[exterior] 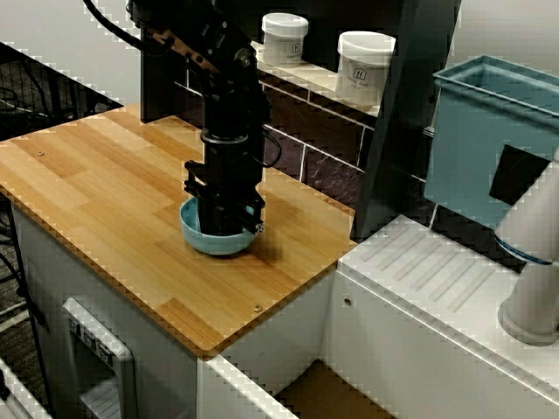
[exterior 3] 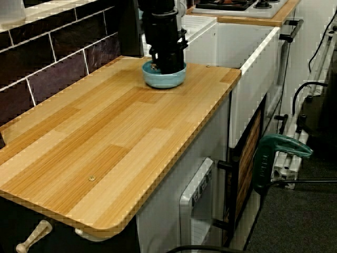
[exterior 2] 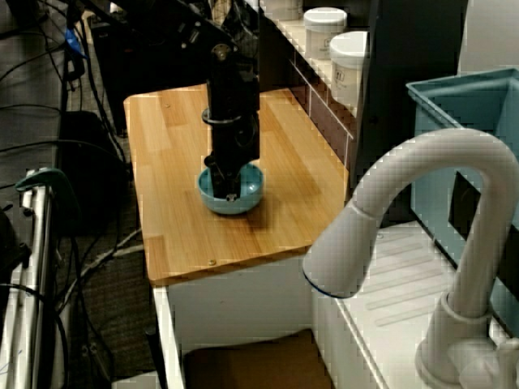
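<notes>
Probably light, rigid and slick, the blue bowl [exterior: 201, 241] suits a rim grip; the pincer [exterior: 225, 223] stands inside it toward 1 o'clock, its opening impossible to tell.

A small round bowl [exterior: 210, 245] of plain light blue with a smooth rim stands upright on the wooden counter [exterior: 105, 192], near one end and clear of the edges. The gripper [exterior: 225, 225] hides most of its inside.
</notes>
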`<state>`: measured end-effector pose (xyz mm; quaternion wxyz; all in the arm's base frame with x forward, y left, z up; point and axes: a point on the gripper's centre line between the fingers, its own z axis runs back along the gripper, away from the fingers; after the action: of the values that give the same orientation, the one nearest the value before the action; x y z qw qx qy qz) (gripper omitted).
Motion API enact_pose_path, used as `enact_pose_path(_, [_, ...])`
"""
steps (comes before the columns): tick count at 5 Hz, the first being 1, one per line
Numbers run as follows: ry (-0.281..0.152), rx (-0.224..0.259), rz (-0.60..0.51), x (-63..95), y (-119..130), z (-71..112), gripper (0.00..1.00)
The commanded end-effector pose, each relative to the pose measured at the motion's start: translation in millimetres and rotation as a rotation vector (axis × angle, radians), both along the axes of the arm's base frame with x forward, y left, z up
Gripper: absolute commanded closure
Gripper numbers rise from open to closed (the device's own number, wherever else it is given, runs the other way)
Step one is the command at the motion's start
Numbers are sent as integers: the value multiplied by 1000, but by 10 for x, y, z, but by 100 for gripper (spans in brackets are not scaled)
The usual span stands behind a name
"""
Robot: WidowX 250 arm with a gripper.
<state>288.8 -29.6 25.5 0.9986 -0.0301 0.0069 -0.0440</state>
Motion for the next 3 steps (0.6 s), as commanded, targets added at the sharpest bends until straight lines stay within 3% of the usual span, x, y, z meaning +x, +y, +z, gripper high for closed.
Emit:
enact_pose_path(1, [-55,9,2,-10,-37,152,100])
enact_pose_path(3, [-53,-7,31,31,69,268,100])
